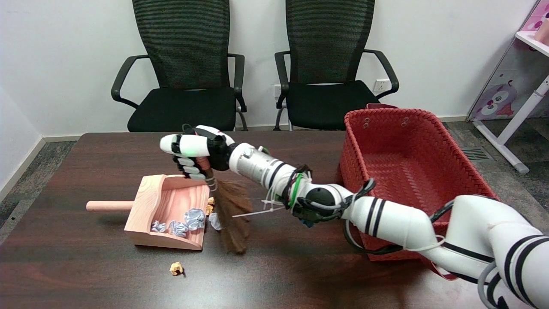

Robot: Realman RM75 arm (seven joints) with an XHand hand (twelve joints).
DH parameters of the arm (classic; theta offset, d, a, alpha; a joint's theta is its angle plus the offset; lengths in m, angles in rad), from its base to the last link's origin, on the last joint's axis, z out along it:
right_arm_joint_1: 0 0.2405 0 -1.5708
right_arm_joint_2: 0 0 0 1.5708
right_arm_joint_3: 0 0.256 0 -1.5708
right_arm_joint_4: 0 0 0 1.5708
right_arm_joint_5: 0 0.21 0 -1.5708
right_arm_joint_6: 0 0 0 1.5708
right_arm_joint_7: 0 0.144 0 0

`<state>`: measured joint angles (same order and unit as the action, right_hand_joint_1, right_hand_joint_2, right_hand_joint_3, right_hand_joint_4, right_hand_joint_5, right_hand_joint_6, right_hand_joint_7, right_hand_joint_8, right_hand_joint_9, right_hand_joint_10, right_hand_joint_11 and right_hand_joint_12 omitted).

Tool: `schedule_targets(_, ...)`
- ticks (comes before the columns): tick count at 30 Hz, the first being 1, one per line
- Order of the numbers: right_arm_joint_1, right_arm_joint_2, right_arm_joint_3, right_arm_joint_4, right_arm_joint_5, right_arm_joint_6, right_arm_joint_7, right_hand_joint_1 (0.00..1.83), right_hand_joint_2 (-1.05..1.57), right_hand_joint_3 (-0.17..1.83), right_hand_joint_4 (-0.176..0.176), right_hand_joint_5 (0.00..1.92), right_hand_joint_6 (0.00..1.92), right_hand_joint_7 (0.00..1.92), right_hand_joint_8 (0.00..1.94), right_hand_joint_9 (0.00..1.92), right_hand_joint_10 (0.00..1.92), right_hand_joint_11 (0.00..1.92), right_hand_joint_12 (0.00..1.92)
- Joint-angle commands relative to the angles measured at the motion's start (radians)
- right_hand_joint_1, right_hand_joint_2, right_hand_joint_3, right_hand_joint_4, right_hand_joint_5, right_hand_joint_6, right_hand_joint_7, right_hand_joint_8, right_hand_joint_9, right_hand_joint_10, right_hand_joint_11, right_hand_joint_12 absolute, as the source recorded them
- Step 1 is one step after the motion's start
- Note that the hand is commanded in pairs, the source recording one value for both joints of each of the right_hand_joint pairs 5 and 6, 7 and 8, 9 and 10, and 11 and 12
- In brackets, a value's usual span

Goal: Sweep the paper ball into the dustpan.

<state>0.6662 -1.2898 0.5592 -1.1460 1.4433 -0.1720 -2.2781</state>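
Right hand (195,152) grips the broom (229,210) at the dustpan (148,201) mouth; grey paper balls (194,218) sit inside; one tan ball (176,268) lies apart on the desk (300,274); a wide stroke could flick it away.

Even, soft indoor light fills the room, bright on the white wall (433,43). The dark counter (85,266) carries a faint sheen and soft shadows. Focus is sharp throughout.
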Motion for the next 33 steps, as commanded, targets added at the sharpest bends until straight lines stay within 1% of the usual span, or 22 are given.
schedule_targets(1, 0.094, -0.176, -0.110, 0.180, 0.037, -0.144, 0.363, 0.86, 1.18, 1.83, -0.006, 1.92, 1.92, 1.92, 1.92, 1.92, 1.92, 1.92, 1.92)
schedule_targets(4, 0.113, -0.195, -0.111, 0.212, 0.037, -0.150, 0.430, 0.85, 1.22, 1.83, -0.008, 1.92, 1.92, 1.92, 1.92, 1.92, 1.92, 1.92, 1.92)
schedule_targets(8, 0.133, -0.200, -0.122, 0.233, 0.032, -0.189, 0.499, 0.84, 1.26, 1.72, -0.009, 1.92, 1.92, 1.92, 1.92, 1.92, 1.92, 1.92, 1.92)
schedule_targets(13, 0.136, -0.190, -0.122, 0.222, 0.028, -0.276, 0.547, 0.83, 1.32, 1.60, -0.011, 1.92, 1.92, 1.92, 1.92, 1.92, 1.92, 1.92, 1.92)
schedule_targets(17, 0.127, -0.174, -0.123, 0.191, 0.026, -0.320, 0.636, 0.82, 1.35, 1.55, -0.011, 1.92, 1.92, 1.92, 1.92, 1.92, 1.92, 1.92, 1.92)
schedule_targets(19, 0.119, -0.161, -0.125, 0.174, 0.026, -0.331, 0.665, 0.82, 1.35, 1.55, -0.012, 1.92, 1.92, 1.92, 1.92, 1.92, 1.92, 1.92, 1.92)
schedule_targets(26, 0.099, -0.110, -0.127, 0.083, 0.026, -0.385, 0.669, 0.82, 1.32, 1.55, -0.014, 1.92, 1.92, 1.92, 1.92, 1.92, 1.92, 1.92, 1.92)
schedule_targets(31, 0.088, -0.028, -0.128, -0.017, 0.026, -0.442, 0.669, 0.82, 1.30, 1.57, -0.015, 1.92, 1.92, 1.92, 1.92, 1.92, 1.92, 1.92, 1.92)
schedule_targets(33, 0.078, 0.008, -0.118, -0.068, 0.025, -0.496, 0.669, 0.82, 1.29, 1.58, -0.015, 1.92, 1.92, 1.92, 1.92, 1.92, 1.92, 1.92, 1.92)
